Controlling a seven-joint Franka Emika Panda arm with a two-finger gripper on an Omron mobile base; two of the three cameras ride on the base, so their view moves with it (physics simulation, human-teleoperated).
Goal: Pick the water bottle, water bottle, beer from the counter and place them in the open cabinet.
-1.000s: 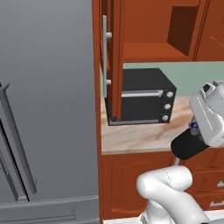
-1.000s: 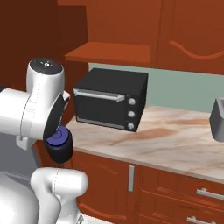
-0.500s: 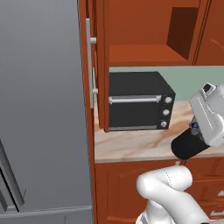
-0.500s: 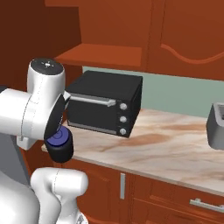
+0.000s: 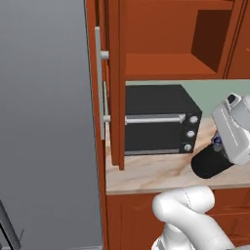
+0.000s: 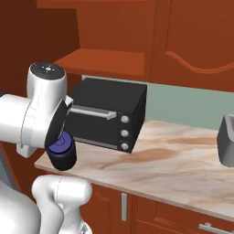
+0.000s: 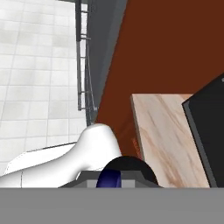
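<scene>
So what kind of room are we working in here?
A kitchen, a rendered one by the look of it. A black toaster-style oven sits on a marble-pattern counter, an open red-brown wall cabinet hangs above it, and drawer fronts run below.

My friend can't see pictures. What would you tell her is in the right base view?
A white robot arm holds a black water bottle with a blue lid, hanging in the air at the near edge of a marble counter. Behind it a black oven stands on the counter, under an open red-brown cabinet with a bare shelf.
</scene>
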